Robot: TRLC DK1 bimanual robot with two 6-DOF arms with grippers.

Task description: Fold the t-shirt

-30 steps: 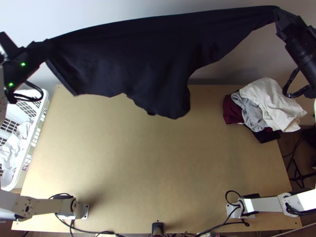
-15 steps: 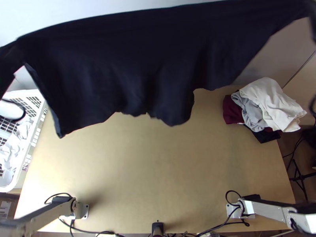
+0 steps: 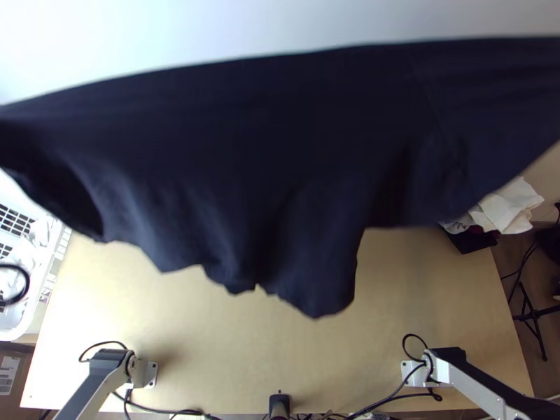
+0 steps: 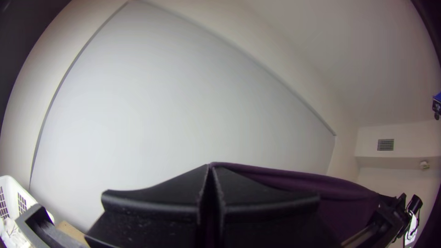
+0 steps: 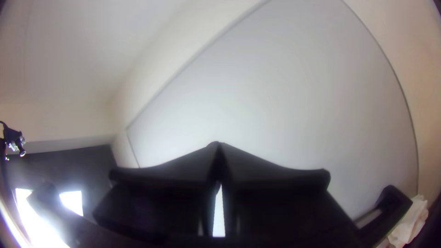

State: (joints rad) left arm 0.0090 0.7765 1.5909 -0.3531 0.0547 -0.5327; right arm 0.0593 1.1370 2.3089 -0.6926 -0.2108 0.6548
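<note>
We have the shirt hanging spread in the air above the table, its upper edge drawn taut, its lower edge uneven. Our left gripper has its jaws clamped on one end, our right gripper on the other. Other clothes lie by the table's far right corner.

We see light wooden worktop. Near its right edge, toward far end, we spot heap: white cloth, dark red bit, black cloth. Along near edge we find two metal arm feet, black wires, small black thing between feet.
</note>
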